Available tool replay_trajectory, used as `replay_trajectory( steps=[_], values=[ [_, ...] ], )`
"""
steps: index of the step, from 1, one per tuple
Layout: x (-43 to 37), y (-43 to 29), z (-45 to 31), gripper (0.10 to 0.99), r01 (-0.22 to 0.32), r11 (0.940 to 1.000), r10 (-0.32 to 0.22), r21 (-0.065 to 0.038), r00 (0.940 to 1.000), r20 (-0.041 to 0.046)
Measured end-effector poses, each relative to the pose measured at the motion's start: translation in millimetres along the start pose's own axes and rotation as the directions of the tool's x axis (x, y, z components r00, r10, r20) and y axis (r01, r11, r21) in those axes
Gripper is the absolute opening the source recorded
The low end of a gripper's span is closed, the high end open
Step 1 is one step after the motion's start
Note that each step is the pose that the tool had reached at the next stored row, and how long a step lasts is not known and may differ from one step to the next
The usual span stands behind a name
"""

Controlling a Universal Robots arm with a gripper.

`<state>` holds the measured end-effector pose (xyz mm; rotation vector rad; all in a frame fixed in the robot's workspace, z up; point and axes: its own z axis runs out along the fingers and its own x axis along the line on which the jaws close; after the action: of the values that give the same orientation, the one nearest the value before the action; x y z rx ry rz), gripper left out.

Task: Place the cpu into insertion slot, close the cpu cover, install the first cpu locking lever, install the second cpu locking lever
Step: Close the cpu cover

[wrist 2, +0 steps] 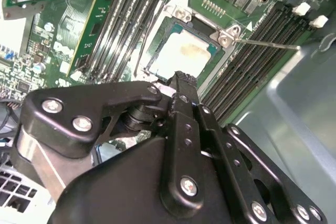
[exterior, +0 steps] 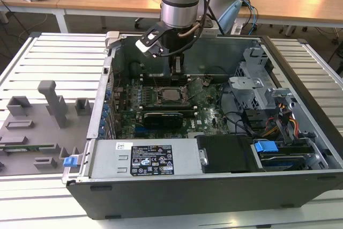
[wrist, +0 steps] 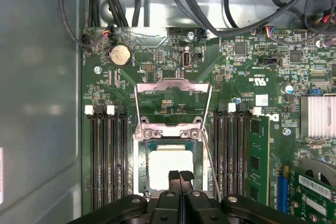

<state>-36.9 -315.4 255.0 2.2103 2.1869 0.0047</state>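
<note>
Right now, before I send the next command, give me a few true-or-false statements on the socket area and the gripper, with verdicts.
1. The cpu lies in the insertion slot. True.
2. The cpu cover is shut down over the chip. False: it is swung open on its hinge, away from the slot.
3. The gripper is wide open. False: its fingertips are together with nothing between them, just over the cpu's edge.
4. Long memory slots run along both sides of the insertion slot. True.
</note>
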Motion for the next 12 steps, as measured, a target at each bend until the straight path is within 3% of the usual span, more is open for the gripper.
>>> replay_trajectory(
  steps=[2,4,7,12],
  values=[
    [-0.1,0.2,-8.2,0.106,0.0,1.0,0.0,0.0,1.0,0.0002],
    [-0.2,0.5,-8.8,0.106,0.0,1.0,0.0,0.0,1.0,0.0002],
    [-0.2,8.4,-8.6,0.106,0.0,1.0,0.0,0.005,1.0,0.0002],
    [-0.7,34.6,-8.0,0.106,0.001,0.9998,-0.001,0.022,1.0,0.0007]
  ],
)
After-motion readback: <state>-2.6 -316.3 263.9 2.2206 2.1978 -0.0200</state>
